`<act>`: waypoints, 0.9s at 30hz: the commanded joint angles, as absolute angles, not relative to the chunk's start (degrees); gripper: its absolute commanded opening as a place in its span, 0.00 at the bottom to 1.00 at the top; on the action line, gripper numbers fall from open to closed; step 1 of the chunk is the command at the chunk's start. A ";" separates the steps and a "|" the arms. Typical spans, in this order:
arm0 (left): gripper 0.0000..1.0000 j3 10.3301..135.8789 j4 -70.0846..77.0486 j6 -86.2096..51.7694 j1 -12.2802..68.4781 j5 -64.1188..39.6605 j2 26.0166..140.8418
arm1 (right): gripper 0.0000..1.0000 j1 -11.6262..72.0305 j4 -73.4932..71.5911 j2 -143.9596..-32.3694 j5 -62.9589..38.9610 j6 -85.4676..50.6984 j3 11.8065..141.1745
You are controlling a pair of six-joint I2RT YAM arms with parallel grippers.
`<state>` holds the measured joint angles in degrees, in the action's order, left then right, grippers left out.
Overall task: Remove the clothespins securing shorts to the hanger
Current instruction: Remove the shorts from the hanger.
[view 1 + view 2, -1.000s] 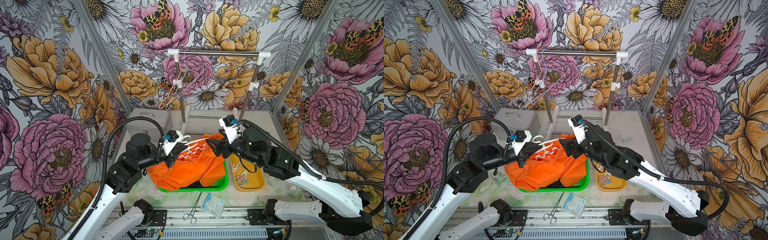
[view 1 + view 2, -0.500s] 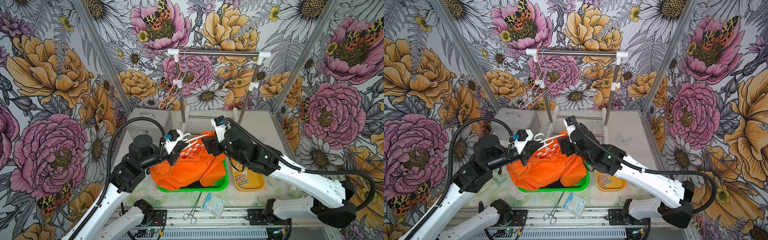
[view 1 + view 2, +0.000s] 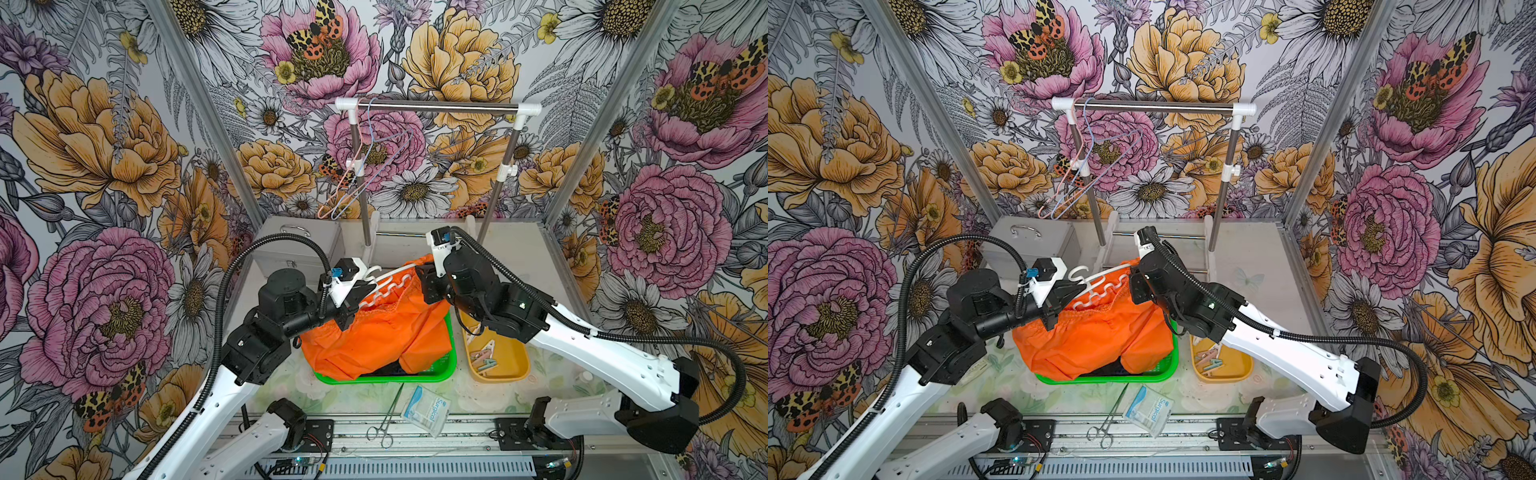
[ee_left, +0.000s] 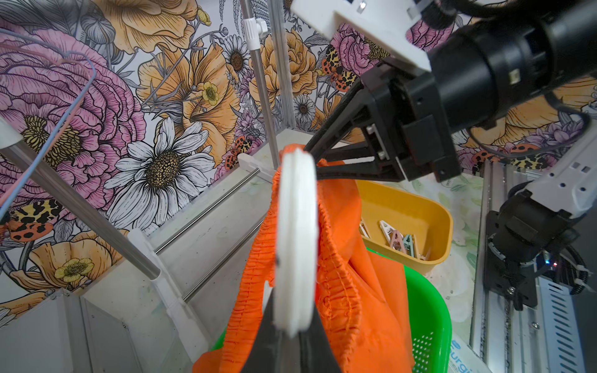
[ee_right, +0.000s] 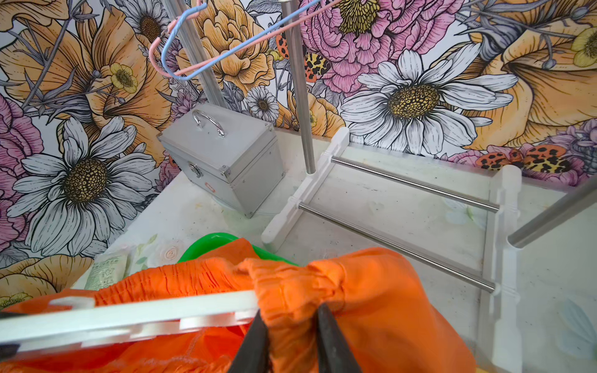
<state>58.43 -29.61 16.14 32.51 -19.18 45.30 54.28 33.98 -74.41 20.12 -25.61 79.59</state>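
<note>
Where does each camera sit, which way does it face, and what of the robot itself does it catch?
Both top views: overhead in front, looking down toward the back wall; left end effector and right end effector meet at the orange shorts on a white hanger.
Left wrist: on the left arm, sighting along the hanger at the right end effector; own fingers show.
Right wrist: on the right arm, facing a silver case; own fingers pinch the shorts.
Shared: both wrist views show hanger and shorts.

Table [image 3: 511,249], pale, floral print at the front. Back-left corner: silver metal case [image 3: 299,245]. Back edge: steel garment rack on white feet [image 3: 436,107]. Centre: green plastic basket [image 3: 386,379], with a yellow plastic tray [image 3: 498,377] just beside it on the right. Front edge: steel forceps [image 3: 393,409] and a blue-white surgical packet [image 3: 426,409].
</note>
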 commanded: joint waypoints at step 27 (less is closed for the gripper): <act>0.00 55.98 -38.21 19.06 31.73 -18.40 38.62 | 0.00 49.33 33.93 -67.81 16.35 -26.50 74.59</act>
